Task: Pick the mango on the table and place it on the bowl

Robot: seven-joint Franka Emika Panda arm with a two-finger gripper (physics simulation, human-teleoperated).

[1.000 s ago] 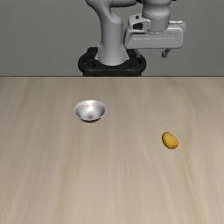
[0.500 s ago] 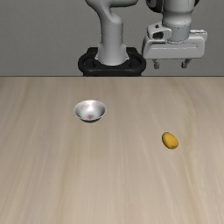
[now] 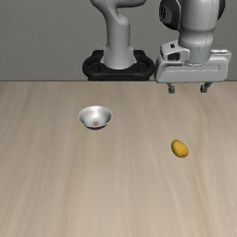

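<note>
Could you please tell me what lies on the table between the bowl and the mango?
Nothing: in the exterior view, the table between the bowl and the mango is bare.

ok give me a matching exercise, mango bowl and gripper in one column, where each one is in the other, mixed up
Column one:
1. mango
2. bowl
3. gripper

Column two:
A. in the air, open, holding nothing
B. on the table, toward the exterior view's left
C. on the table, toward the exterior view's right

Pairs: 1-C, 2-B, 3-A
</note>
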